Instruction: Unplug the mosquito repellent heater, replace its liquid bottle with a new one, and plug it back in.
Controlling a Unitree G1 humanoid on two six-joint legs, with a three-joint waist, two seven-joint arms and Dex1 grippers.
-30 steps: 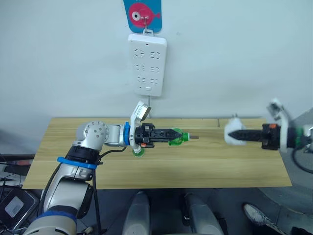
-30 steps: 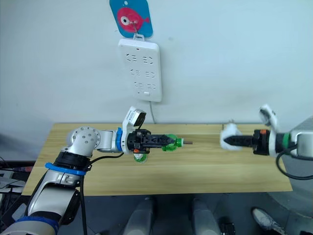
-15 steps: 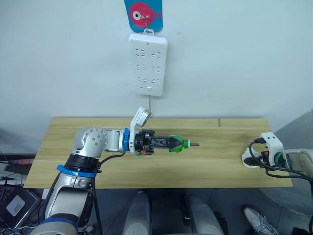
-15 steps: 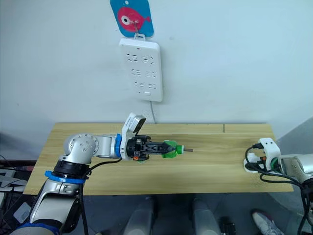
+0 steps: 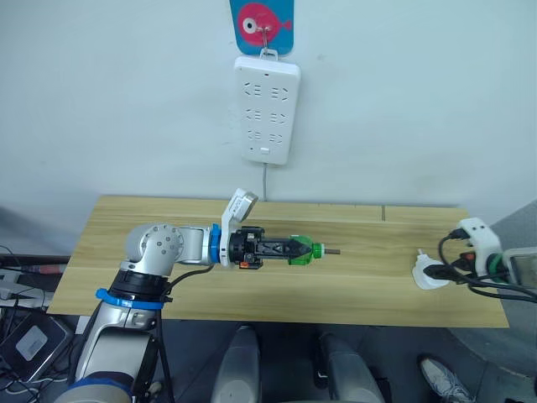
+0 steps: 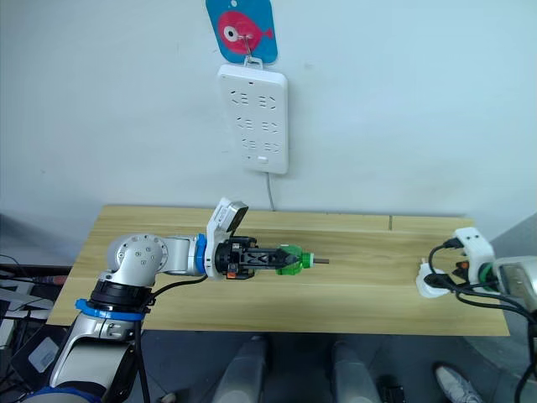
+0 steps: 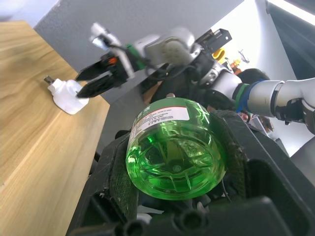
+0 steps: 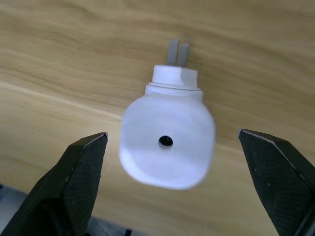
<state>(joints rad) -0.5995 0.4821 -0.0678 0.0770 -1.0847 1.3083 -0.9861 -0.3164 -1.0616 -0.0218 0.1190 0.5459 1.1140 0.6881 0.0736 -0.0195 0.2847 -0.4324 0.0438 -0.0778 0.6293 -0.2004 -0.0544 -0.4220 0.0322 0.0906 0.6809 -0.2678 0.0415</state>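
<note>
Head view: the left hand (image 5: 304,250) is gripping the green bottle (image 5: 306,251) above mid-tabletop (image 5: 369,285). The heater (image 5: 430,274) is lying near the right edge.

Right wrist: the right hand (image 8: 182,177) is gaping, released, around the heater; regrasping seems next, for fitting the bottle.

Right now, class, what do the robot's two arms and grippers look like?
The left arm is silver-grey with round joints, blue rings and a black cable. Its left gripper is black, with textured pads and a white camera block above. The right gripper has black, wedge-shaped, textured fingers, a white block and looping black cables.
</note>
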